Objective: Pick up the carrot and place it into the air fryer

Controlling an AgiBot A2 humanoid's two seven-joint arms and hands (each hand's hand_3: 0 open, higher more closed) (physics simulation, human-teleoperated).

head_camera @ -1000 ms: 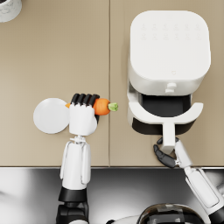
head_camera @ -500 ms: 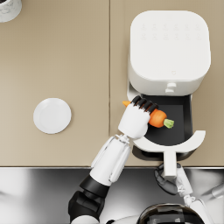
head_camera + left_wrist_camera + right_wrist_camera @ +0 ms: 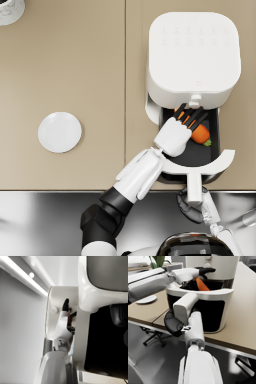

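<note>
The white air fryer [image 3: 192, 55] stands at the right of the table with its drawer [image 3: 220, 162] pulled out and the black basket showing. My left hand [image 3: 177, 132] reaches over the basket and has let go of the orange carrot [image 3: 201, 134] under its fingers, green top pointing to the right. The right wrist view shows the carrot [image 3: 201, 284] tilted below that hand [image 3: 190, 273], inside the drawer's rim. My right hand [image 3: 190, 207] grips the drawer's white handle [image 3: 194, 182] at the table's front edge, and its dark fingers [image 3: 174, 323] wrap round the handle [image 3: 185, 304].
A white plate [image 3: 60, 132] lies on the tan table left of the fryer. A pale round vessel [image 3: 10, 9] sits in the far left corner. The table's front edge runs just below the drawer, with dark floor beyond.
My left hand has carried the carrot from beside the plate rightward, over the drawer and down into the basket area. The right hand has stayed on the handle.
</note>
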